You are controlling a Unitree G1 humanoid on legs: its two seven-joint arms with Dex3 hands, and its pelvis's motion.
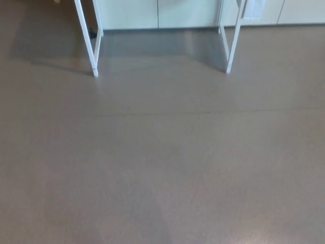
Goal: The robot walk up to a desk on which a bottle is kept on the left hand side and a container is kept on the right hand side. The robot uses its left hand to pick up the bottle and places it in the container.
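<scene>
Neither the bottle nor the container shows in the head view. Only the lower parts of the desk appear at the top: a white left leg frame (91,46) and a white right leg frame (232,46). The desk's top surface is out of the picture. No part of my arms or hands is visible.
Grey-brown floor (162,162) fills most of the picture between me and the desk legs. A pale wall or cabinet base (157,14) runs behind the legs at the top edge. A small dark object (92,35) lies by the left leg.
</scene>
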